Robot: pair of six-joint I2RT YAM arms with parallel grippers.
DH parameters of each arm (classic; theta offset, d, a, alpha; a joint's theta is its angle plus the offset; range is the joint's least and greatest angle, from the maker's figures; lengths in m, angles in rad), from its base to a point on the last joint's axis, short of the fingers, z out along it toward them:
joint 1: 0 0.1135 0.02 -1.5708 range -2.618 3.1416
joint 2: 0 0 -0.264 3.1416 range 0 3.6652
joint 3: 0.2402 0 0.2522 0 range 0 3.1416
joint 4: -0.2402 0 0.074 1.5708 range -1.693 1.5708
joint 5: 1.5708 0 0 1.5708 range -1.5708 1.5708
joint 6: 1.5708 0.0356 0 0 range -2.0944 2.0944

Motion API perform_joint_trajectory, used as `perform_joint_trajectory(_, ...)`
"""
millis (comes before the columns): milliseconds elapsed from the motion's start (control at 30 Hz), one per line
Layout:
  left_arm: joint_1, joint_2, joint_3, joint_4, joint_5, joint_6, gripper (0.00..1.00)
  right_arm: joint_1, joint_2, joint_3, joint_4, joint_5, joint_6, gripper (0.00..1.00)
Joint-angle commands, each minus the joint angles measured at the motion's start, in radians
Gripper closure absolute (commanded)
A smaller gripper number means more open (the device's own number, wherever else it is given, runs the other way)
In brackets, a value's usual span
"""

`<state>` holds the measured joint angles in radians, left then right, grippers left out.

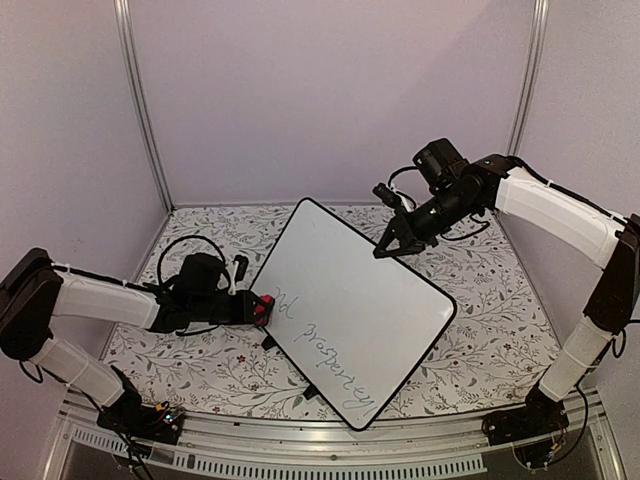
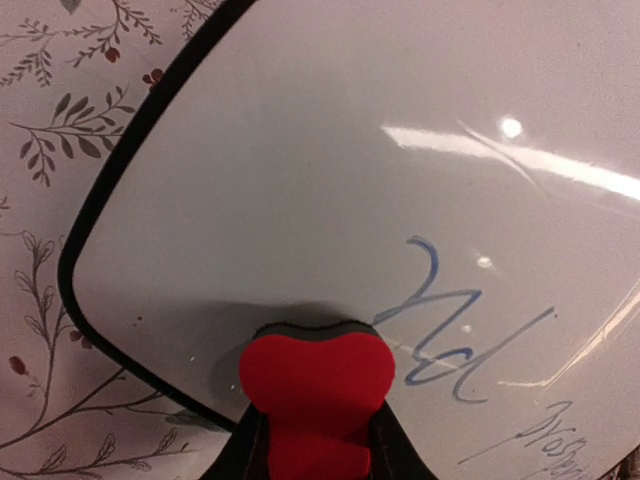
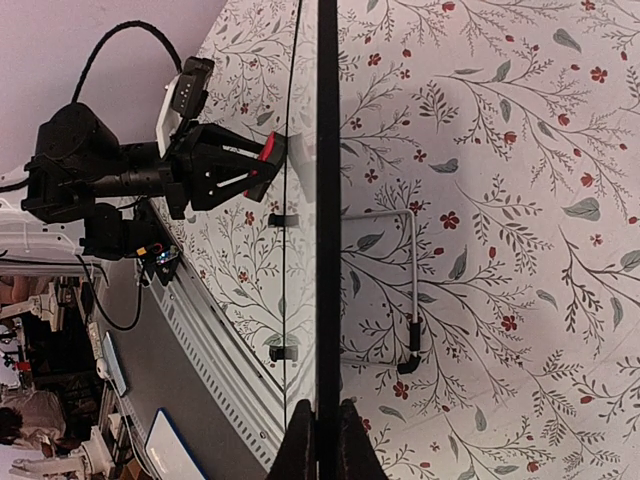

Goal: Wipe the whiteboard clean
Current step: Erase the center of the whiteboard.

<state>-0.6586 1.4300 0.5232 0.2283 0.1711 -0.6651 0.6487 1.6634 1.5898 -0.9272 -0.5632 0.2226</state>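
While the right hand (image 1: pixel 386 246) is clamped on the far right edge of the whiteboard (image 1: pixel 350 290), the left hand (image 1: pixel 256 308) is closed on a red eraser (image 2: pixel 315 385). The eraser's dark pad lies against the whiteboard near its left corner, just beside the handwriting (image 2: pixel 445 340). The whiteboard sits cornerwise in the middle of the bench (image 1: pixel 480 330), and the handwriting runs along its near left edge.

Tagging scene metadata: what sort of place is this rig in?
Probably a lab robot cell, not a home: plain pale wall panels on aluminium posts, a floral table cover under the whiteboard, and what looks like a cluttered work area beyond the table edge.
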Motion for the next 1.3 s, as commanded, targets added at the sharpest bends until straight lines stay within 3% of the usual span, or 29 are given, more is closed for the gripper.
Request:
perform_joint_trajectory(0, -0.030, -0.007, -0.055, -0.012, 0.011, -0.033, 1.00, 0.022, -0.020, -0.018, 0.000, -0.012, -0.056, 1.00)
perform_joint_trajectory(233, -0.039, -0.029, -0.063, -0.014, -0.003, -0.016, 1.00, 0.022, -0.013, -0.015, -0.001, -0.013, -0.055, 1.00)
perform_joint_trajectory(933, 0.029, 0.056, 0.191, -0.121, -0.042, 0.131, 1.00, 0.022, -0.014, -0.019, -0.002, -0.012, -0.055, 1.00)
perform_joint_trajectory(1267, 0.023, 0.038, 0.120, -0.104, -0.020, 0.106, 1.00, 0.022, -0.012, -0.019, -0.001, -0.011, -0.055, 1.00)
